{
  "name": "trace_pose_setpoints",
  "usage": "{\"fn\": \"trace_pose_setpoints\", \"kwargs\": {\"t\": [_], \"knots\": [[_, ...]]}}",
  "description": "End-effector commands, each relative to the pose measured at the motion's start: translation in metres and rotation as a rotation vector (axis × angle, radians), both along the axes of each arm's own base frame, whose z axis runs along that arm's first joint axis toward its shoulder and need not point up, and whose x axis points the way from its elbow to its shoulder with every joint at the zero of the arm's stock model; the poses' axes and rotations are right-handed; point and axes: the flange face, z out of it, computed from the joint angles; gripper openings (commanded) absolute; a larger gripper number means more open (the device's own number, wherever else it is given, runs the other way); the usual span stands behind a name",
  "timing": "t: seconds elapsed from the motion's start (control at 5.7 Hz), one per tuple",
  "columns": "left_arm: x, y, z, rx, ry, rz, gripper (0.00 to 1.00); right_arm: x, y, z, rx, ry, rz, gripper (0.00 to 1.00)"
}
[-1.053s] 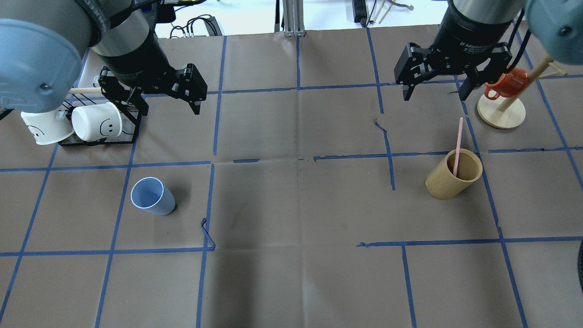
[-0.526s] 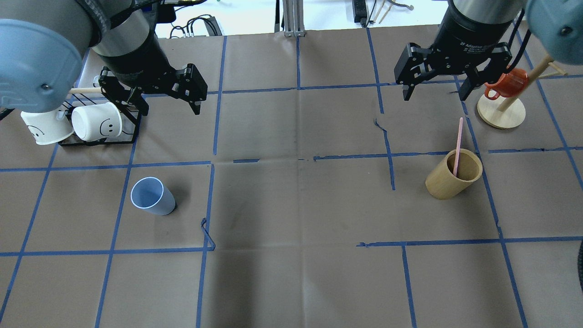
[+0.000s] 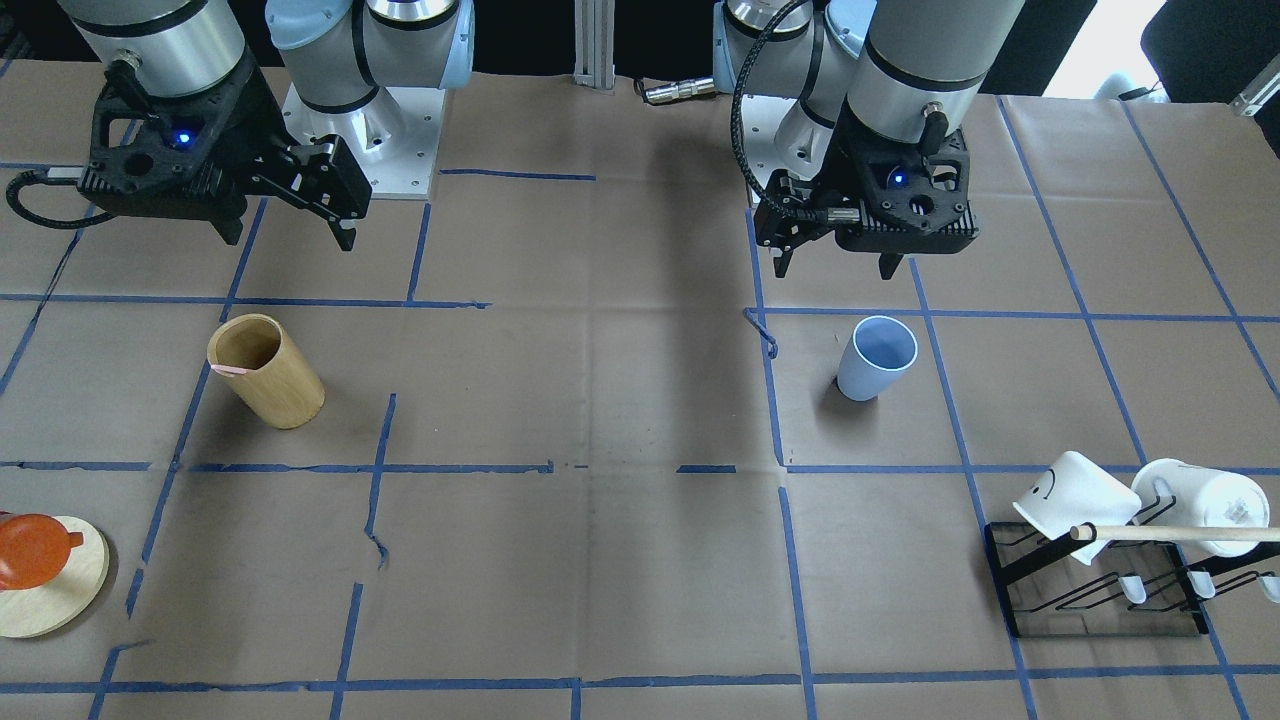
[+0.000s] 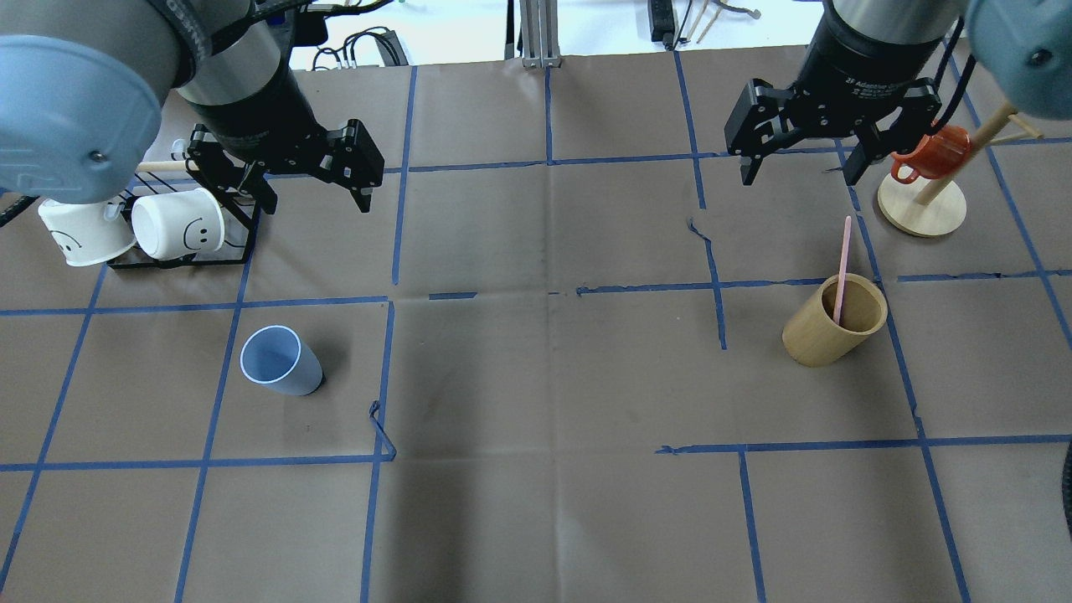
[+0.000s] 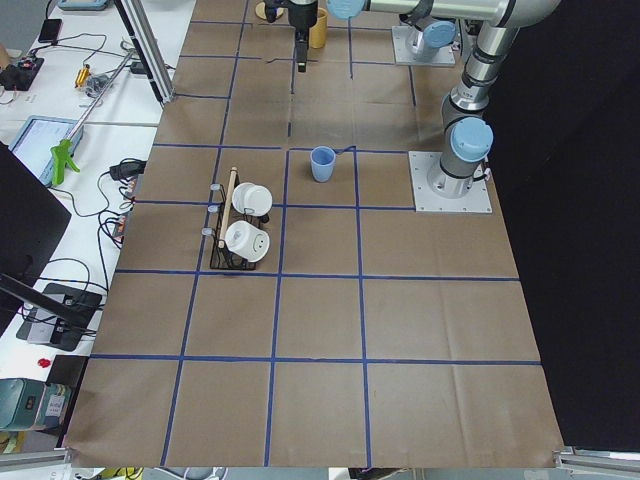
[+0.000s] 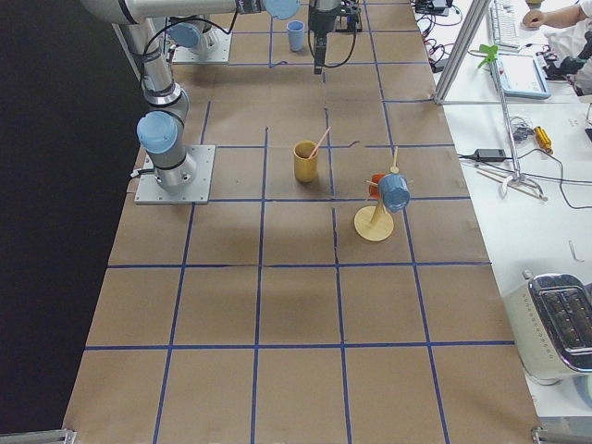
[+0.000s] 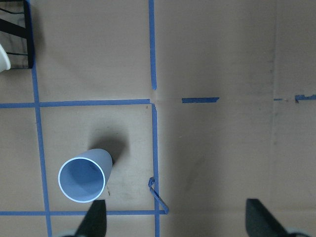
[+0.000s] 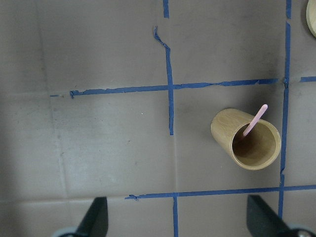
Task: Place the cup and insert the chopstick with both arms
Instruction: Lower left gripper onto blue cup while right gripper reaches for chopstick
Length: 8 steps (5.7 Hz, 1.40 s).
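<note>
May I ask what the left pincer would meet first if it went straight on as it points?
The left pincer would probably reach bare table first, though one finger might clip the cup; depth unclear.

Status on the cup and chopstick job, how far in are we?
Nothing looks done yet. The cup stands upright on the robot's left, empty. The chopstick leans in the wooden holder on the right. In hand: nothing. The left gripper and right gripper both hang open and empty, clear of both. Left: grasp and place the cup, pull the chopstick, insert it in the cup.
</note>
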Motion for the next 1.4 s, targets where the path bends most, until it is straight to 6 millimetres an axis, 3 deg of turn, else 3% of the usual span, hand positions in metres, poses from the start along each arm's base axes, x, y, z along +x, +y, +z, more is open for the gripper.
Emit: {"fn": "trace_pose_setpoints", "kwargs": {"t": [0.0, 0.18, 0.35, 0.53, 0.88, 1.05, 1.23], "knots": [[0.016, 0.005, -0.023, 0.044, -0.009, -0.069, 0.99, -0.008, -0.004, -0.001, -0.002, 0.002, -0.006, 1.00], [0.020, 0.012, -0.050, 0.097, -0.009, -0.090, 0.99, -0.035, -0.010, -0.002, -0.002, 0.005, 0.096, 1.00], [0.039, 0.008, -0.075, 0.136, -0.008, -0.054, 0.99, -0.093, -0.017, -0.003, -0.001, -0.010, 0.113, 1.00], [0.068, 0.010, -0.108, 0.186, 0.001, -0.027, 0.98, -0.136, -0.020, -0.024, -0.009, -0.018, 0.144, 1.00], [0.105, 0.031, -0.182, 0.139, 0.010, -0.072, 0.98, -0.135, -0.021, -0.083, -0.157, 0.016, 0.203, 1.00], [0.110, 0.043, -0.217, 0.118, 0.009, -0.072, 0.98, -0.126, -0.017, -0.119, -0.172, -0.064, 0.208, 1.00], [0.108, 0.053, -0.236, 0.130, 0.015, -0.067, 0.97, -0.122, -0.005, -0.151, -0.213, -0.056, 0.217, 1.00]]}}
